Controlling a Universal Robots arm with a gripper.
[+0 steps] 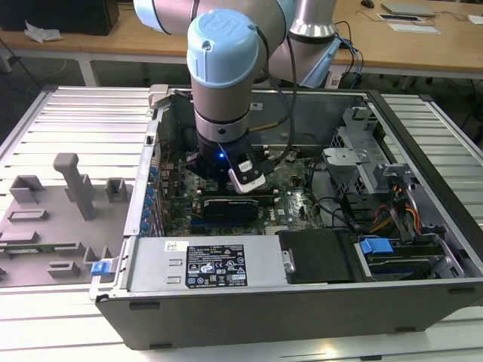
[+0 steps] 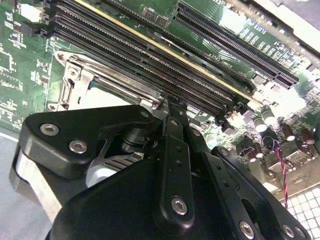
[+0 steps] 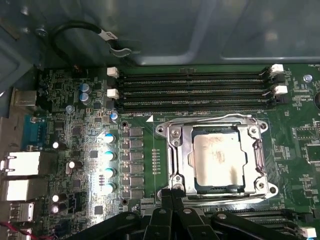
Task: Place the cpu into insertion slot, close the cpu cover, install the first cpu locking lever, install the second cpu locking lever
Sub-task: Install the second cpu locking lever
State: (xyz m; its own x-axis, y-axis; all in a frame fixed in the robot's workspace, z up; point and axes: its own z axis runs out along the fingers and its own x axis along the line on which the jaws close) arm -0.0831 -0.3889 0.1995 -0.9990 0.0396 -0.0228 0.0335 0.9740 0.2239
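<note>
A grey robot arm with pale blue caps (image 1: 223, 83) reaches down into an open black desktop computer case (image 1: 302, 302) lying on a slatted metal worktop (image 1: 75, 121). In the first wrist view the small square cpu with its silver-grey metal top (image 3: 218, 159) sits in the insertion slot (image 3: 192, 186), the thin silvery cpu cover frame (image 3: 175, 150) lying closed around it, beside the long black memory slots (image 3: 195, 90). The black pincer (image 3: 172, 192) hovers at the socket's edge, its fingers pressed together on nothing, by both wrist views.
</note>
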